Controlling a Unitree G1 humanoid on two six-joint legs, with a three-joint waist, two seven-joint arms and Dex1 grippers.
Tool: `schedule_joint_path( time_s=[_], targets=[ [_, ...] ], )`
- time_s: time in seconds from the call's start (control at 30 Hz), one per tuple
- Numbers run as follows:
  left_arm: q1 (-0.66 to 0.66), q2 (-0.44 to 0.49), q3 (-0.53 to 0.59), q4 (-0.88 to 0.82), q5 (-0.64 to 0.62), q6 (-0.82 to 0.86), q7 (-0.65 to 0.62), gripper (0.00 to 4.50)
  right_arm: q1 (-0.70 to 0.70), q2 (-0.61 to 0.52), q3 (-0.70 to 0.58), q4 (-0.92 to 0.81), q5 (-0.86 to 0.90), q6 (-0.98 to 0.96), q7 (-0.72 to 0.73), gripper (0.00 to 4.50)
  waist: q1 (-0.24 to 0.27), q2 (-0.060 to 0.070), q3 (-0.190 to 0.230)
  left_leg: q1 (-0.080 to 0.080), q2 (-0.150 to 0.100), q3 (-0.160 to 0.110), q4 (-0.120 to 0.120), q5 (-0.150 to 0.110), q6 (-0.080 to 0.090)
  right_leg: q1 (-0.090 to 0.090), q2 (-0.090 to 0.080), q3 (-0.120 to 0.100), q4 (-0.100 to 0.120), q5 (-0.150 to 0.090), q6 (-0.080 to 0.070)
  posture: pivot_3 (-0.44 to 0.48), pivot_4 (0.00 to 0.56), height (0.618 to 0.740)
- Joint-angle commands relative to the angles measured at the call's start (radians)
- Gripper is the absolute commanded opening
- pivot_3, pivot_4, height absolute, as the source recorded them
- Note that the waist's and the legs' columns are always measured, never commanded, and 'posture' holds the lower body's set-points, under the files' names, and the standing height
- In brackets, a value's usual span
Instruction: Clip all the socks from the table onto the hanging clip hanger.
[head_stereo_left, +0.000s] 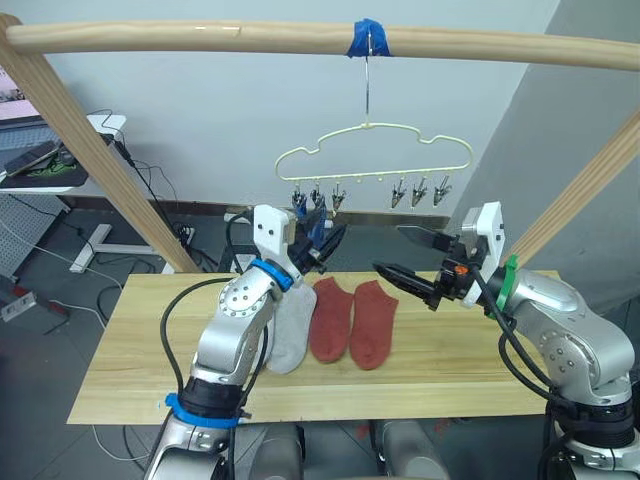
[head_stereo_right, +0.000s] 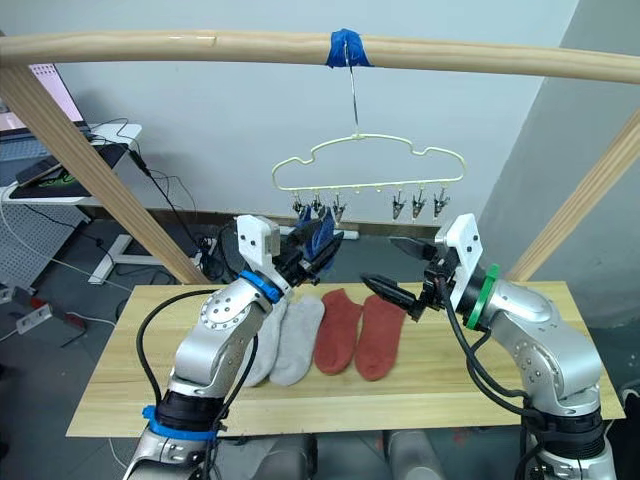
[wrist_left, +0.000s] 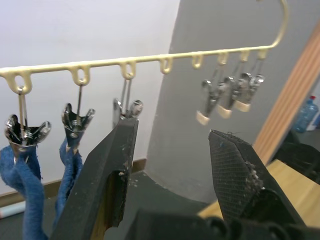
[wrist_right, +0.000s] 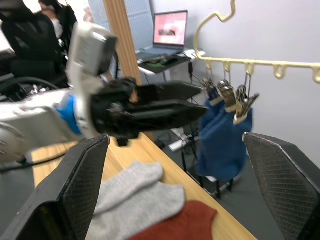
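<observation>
On the clip hanger (head_stereo_left: 372, 157) two blue socks (head_stereo_right: 320, 236) already hang; two grey (head_stereo_right: 298, 340) and two red (head_stereo_right: 360, 332) lie on the table (head_stereo_left: 130, 345). Left gripper (head_stereo_left: 322, 238) and right gripper (head_stereo_left: 412, 255) gape empty, so reaching for a clip looks next.

Pale white wall (head_stereo_left: 200, 110) behind, grey wall (head_stereo_left: 560, 130) toward 2 o'clock. Thick round wooden beam (head_stereo_left: 200, 38) across 12 o'clock, wrapped with blue tape (head_stereo_left: 367, 38), resting on 2 slanted posts (head_stereo_left: 90, 150). Side desk (head_stereo_left: 60, 160) at 10 o'clock with lit laptop (wrist_right: 170, 29), dark cables (head_stereo_left: 150, 190) trailing over grey floor (head_stereo_left: 50, 340). Black chair (wrist_right: 25, 35) nearby.
</observation>
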Motion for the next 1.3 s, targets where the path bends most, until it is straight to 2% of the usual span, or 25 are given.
schedule_joint_path(
  time_s=[0.03,0.23,1.3],
  targets=[
    [-0.035,-0.017,-0.002,0.058,0.038,-0.082,-0.005,2.47,-0.026,-0.006,-0.013,-0.035,0.048,-0.004,-0.014,4.50,0.000,0.000,0.000,0.000,0.000,0.000,0.000,0.000,0.000,0.000,0.000,0.000,0.000,0.000,0.000,-0.119,0.155,0.740],
    [-0.084,-0.058,0.027,0.179,0.050,-0.141,0.013,2.47,-0.054,-0.022,-0.001,-0.025,0.065,-0.016,-0.018,4.50,0.000,0.000,0.000,0.000,0.000,0.000,0.000,0.000,0.000,0.000,0.000,0.000,0.000,0.000,0.000,-0.122,0.163,0.740],
    [-0.275,-0.134,0.074,0.537,0.092,-0.331,0.025,2.47,-0.085,-0.069,-0.005,-0.029,0.123,-0.005,-0.067,4.50,-0.007,0.000,0.000,0.000,0.000,0.000,-0.001,0.000,0.000,0.000,0.000,0.000,-0.001,0.000,0.001,-0.173,0.178,0.740]
  ],
)
